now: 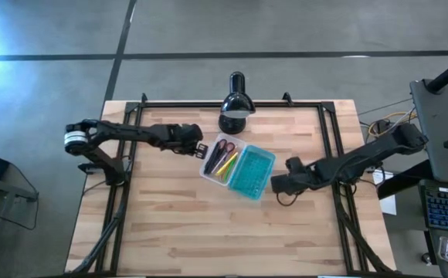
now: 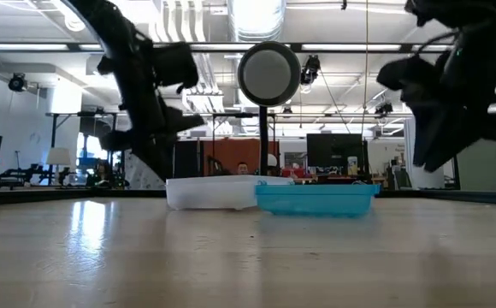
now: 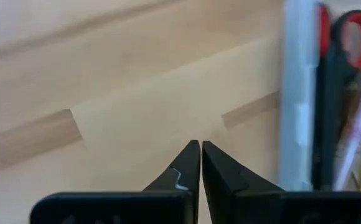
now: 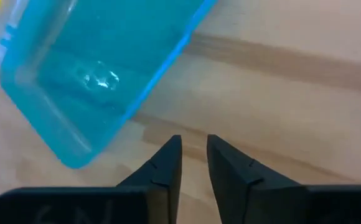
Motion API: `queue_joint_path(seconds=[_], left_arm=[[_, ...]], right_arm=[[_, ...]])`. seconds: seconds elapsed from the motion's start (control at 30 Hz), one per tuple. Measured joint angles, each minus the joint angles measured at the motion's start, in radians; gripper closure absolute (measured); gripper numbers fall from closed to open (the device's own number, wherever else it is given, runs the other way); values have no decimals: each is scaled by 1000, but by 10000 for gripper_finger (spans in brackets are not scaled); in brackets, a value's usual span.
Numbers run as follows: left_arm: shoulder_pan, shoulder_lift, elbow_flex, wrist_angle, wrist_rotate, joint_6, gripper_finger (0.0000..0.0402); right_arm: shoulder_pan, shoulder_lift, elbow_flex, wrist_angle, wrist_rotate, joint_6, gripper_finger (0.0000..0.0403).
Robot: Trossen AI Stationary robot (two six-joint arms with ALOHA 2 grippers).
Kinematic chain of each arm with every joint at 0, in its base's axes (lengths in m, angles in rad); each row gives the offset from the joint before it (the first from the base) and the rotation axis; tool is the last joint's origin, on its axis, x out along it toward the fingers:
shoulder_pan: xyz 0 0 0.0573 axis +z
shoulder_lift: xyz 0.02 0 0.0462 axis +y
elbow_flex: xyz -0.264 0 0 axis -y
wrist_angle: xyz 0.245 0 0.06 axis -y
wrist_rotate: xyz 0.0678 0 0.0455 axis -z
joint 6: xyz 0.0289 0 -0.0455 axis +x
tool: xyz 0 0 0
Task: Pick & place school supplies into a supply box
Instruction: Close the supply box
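The supply box lies open at the table's middle: a clear tray (image 1: 218, 164) with its turquoise lid (image 1: 252, 174) spread flat beside it on the right. In the tray lie red-handled scissors (image 3: 348, 37) and several pens (image 1: 225, 164) in green, yellow and pink. My left gripper (image 3: 201, 144) is shut, slanting down over bare wood just left of the tray's clear wall (image 3: 297, 93). My right gripper (image 4: 194, 140) points down over the wood just right of the lid (image 4: 99, 68), its fingertips a narrow gap apart with nothing between them.
A black desk lamp (image 1: 235, 104) stands at the far edge behind the box, its round head (image 2: 269, 75) above the tray. A black frame rail (image 1: 232, 103) runs along the table's far edge and sides. Bare wood lies toward the near edge.
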Motion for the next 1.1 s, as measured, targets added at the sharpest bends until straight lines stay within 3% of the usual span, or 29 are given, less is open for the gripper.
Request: queue_joint_path(seconds=[0.2, 0.47, 0.83, 1.1], left_arm=[[51, 3, -97, 152, 10, -88, 401], [81, 33, -130, 244, 41, -95, 401], [81, 146, -81, 311, 85, -48, 401], [81, 166, -48, 314, 92, -11, 401]], right_arm=[[-2, 7, -128, 84, 30, 172, 339], [-51, 8, -222, 338, 3, 187, 340], [-232, 48, -191, 359, -32, -33, 340], [-256, 159, -172, 403, -86, -83, 340]])
